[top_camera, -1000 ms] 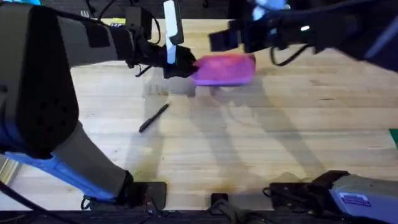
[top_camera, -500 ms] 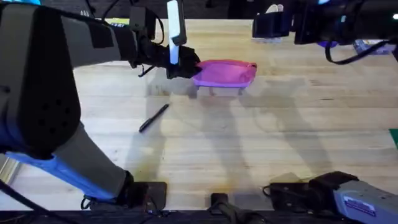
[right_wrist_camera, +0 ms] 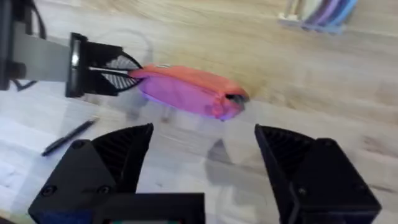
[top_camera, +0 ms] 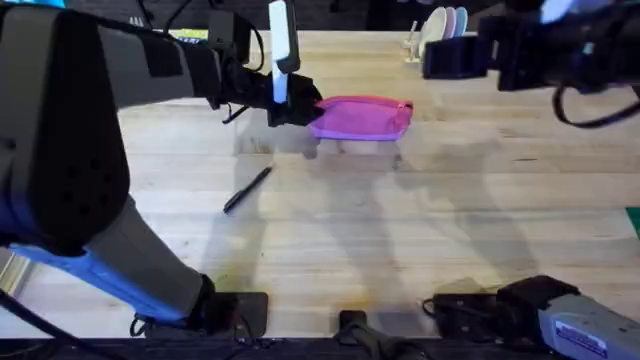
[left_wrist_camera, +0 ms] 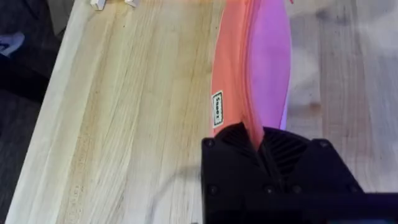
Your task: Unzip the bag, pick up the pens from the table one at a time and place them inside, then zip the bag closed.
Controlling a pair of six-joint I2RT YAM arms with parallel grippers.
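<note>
The pink bag [top_camera: 362, 117] is held up above the table [top_camera: 400, 230] toward the back, its zipper edge up. My left gripper [top_camera: 296, 106] is shut on the bag's left end; in the left wrist view the black fingers [left_wrist_camera: 292, 155] pinch the bag [left_wrist_camera: 264, 62] by its tip. My right gripper [top_camera: 455, 58] hovers high, to the right of the bag and apart from it. In the right wrist view it stands open [right_wrist_camera: 204, 134] with nothing between its fingers, and the bag [right_wrist_camera: 186, 90] shows beyond. A black pen [top_camera: 247, 189] lies in front of the bag's left end, also visible as the pen [right_wrist_camera: 68, 137].
A small rack of pale coloured plates [top_camera: 440, 25] stands at the back edge, right of the bag. A green item [top_camera: 634, 220] shows at the right edge. Bare wood stretches across the table's middle and front.
My right gripper has pulled away from the bag's right end, moving right and up. The bag is still held up above the table. The left gripper and the pen have stayed put.
</note>
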